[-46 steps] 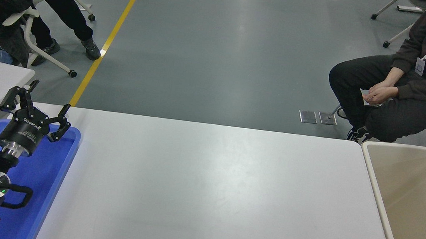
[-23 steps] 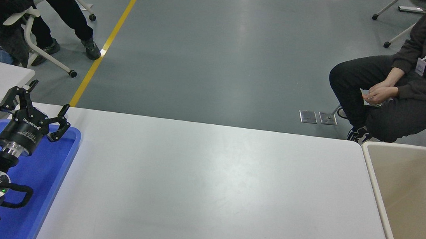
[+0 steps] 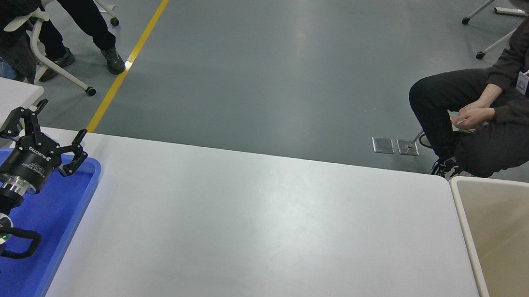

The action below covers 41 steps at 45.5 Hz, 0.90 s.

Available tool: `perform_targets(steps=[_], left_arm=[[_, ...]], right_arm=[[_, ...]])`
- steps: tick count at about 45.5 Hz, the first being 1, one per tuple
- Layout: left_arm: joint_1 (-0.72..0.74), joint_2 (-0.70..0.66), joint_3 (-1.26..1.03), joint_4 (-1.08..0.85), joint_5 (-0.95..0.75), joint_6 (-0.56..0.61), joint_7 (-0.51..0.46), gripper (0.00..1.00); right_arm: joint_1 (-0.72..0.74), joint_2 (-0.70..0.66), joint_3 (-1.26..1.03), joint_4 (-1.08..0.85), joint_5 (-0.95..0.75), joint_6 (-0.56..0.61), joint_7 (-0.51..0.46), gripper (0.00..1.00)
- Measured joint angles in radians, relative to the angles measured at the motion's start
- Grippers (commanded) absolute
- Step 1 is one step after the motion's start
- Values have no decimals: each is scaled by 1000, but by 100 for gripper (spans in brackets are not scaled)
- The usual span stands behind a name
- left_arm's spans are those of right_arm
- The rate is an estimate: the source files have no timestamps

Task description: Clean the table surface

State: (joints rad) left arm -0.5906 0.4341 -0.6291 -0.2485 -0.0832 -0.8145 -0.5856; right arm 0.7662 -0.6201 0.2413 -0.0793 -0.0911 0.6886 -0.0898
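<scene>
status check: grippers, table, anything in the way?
Left gripper open over blue tray; right arm not in view. Table shows no objects. Beige bin at right.

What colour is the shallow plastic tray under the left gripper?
Bright blue; the shallow plastic tray shows clearly in the head view.

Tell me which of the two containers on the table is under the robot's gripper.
The blue tray at the table's left edge: the open left gripper hangs over it. The beige bin stands at the right edge, with no gripper near it.
</scene>
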Motion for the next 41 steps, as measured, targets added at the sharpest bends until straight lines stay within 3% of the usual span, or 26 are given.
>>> perform_targets(steps=[17, 30, 34, 36, 37, 39, 41], left_arm=[[0, 0, 0, 0, 0, 0, 0, 100], [0, 0, 0, 0, -1, 0, -1, 100], [0, 0, 0, 0, -1, 0, -1, 100], [0, 0, 0, 0, 0, 0, 0, 100], [0, 0, 0, 0, -1, 0, 0, 100], [0, 0, 0, 0, 0, 0, 0, 100], [0, 0, 0, 0, 0, 0, -1, 100]], right_arm=[[-54, 110, -10, -15, 1, -189, 33, 0], [-68, 148, -24, -16, -8, -266, 42, 0], [-70, 154, -32, -16, -9, -279, 43, 15], [-71, 156, -35, -16, -10, -284, 43, 36], [-71, 158, -37, -16, -10, -286, 43, 52], [-72, 159, -39, -16, -10, -289, 42, 100], [-72, 160, -42, -16, -8, -291, 39, 100]])
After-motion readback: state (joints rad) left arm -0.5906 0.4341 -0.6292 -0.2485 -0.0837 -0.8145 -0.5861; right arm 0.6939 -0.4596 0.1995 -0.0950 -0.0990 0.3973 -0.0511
